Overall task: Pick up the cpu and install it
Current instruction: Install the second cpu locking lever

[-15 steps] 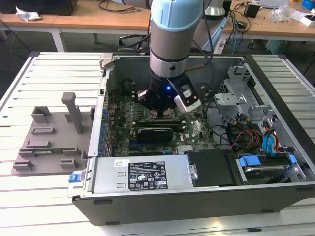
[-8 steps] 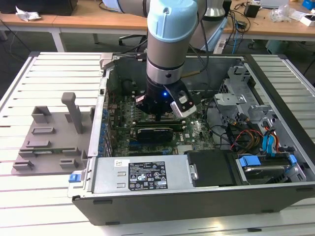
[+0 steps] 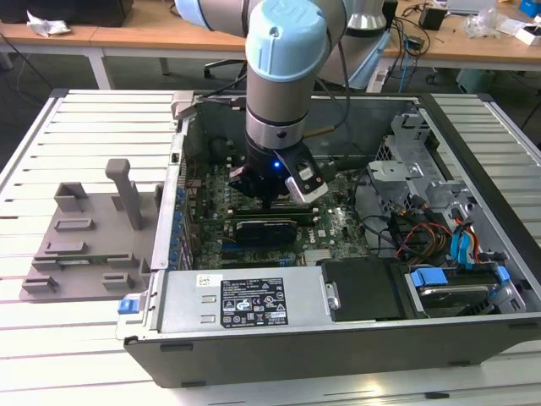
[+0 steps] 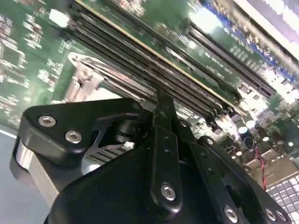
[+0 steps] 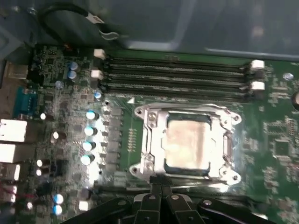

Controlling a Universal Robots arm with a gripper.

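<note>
Black linkages of my tool (image 5: 161, 189) sit nearest, fingers pressed together with nothing between them, just beside the socket frame (image 5: 187, 142). Beyond my tool's tips, the cpu (image 5: 188, 145) lies flat inside that frame. If I drift forward, those tips could scrape the frame or nudge the chip askew.

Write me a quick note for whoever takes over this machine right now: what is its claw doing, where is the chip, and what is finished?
End effector: fingers pressed together, holding nothing, just beside the socket frame in the first wrist view.
Cpu: lying flat inside that frame on the motherboard.
Arm: reaching down into the open computer case.
Done: chip appears placed in the socket.
Left: I cannot tell whether the frame is latched down.
</note>
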